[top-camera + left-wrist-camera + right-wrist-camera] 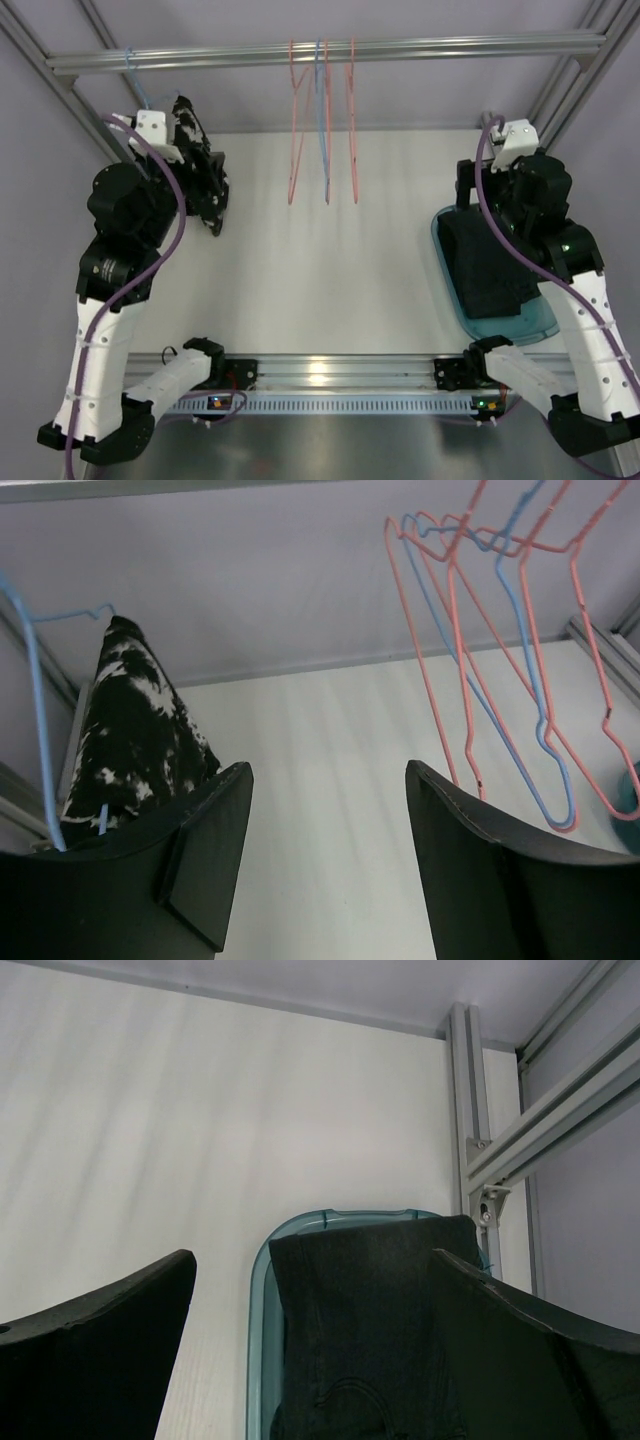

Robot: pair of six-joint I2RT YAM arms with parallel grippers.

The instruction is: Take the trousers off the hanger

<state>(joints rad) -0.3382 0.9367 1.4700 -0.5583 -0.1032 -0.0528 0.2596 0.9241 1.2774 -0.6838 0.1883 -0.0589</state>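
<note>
The black trousers with white print [140, 730] hang on a blue wire hanger [38, 680] at the left end of the rail; they also show in the top view [203, 170]. My left gripper [330, 810] is open and empty, just right of them and not touching; in the top view it [178, 158] is mostly hidden by the wrist. The plain black trousers [370, 1330] lie folded in a teal tray [258, 1300] at the right, also in the top view [482, 265]. My right gripper [315, 1305] is open and empty above them, seen in the top view [470, 190].
Empty wire hangers, three pink [295, 130] [352, 120] and a blue one [322, 120], hang from the metal rail [450, 47] at the middle. They show at the right of the left wrist view [520, 680]. Aluminium frame posts [475, 1110] stand at the back corners.
</note>
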